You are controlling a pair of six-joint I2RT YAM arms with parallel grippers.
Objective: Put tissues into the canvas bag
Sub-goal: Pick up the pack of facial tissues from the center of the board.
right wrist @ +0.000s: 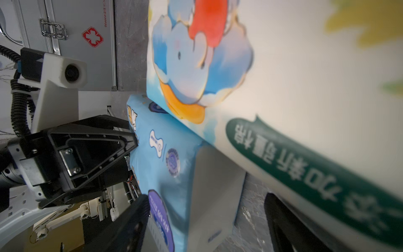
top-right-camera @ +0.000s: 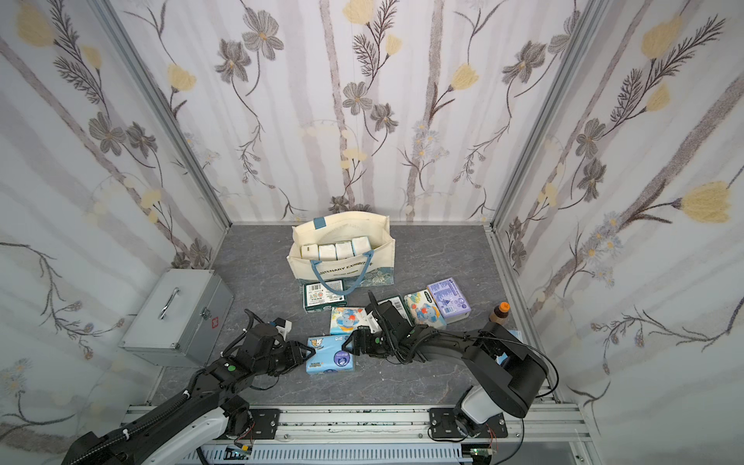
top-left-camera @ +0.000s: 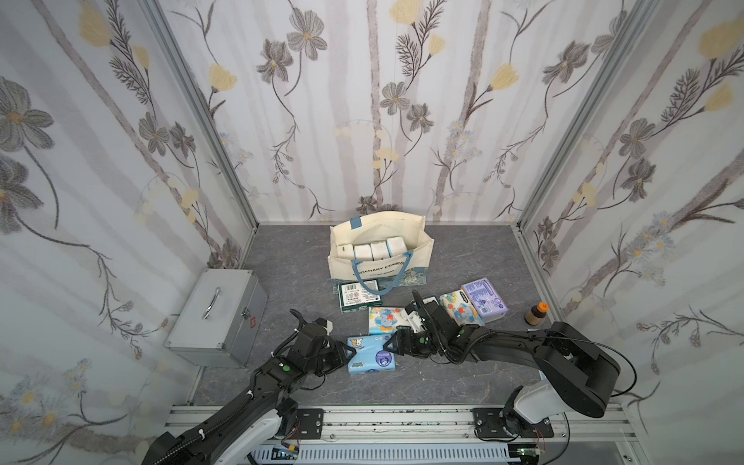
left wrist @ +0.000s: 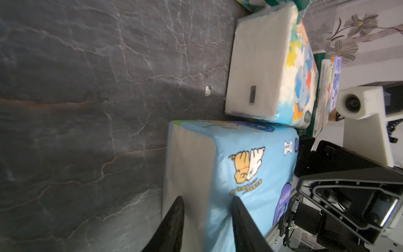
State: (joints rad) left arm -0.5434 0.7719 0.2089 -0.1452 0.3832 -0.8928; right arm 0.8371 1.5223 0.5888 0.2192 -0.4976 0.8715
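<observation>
The light blue pack (top-left-camera: 372,356) lies flat on the grey table (top-left-camera: 282,261), near the middle of the near edge, with one arm at each end of it. The left gripper (top-left-camera: 351,351) is at the pack's left end. In the left wrist view its two black fingers (left wrist: 174,220) pinch that end, one pressed on the white side face and one on the printed top, and the wrap bulges between them. The right gripper (top-left-camera: 389,345) is at the pack's right end. In the right wrist view its jaws stand wide apart and straddle that end; bare table shows between one finger (right wrist: 281,220) and the pack, so it grips nothing.

An elephant pack (top-left-camera: 384,320) lies just beyond the blue one. To the right, past the right arm, a second elephant pack (top-left-camera: 459,312) and a lavender pack (top-left-camera: 483,300) lie side by side.

The canvas bag (top-left-camera: 378,273) stands open at the far middle of the table, and four white packs (top-left-camera: 372,250) stand in a row inside it. A dark green pack (top-left-camera: 359,297) lies against the bag's near side, partly under its hanging blue handle.

A silver metal case (top-left-camera: 219,316) sits closed at the left, and a small brown bottle (top-left-camera: 535,314) stands at the right edge.
</observation>
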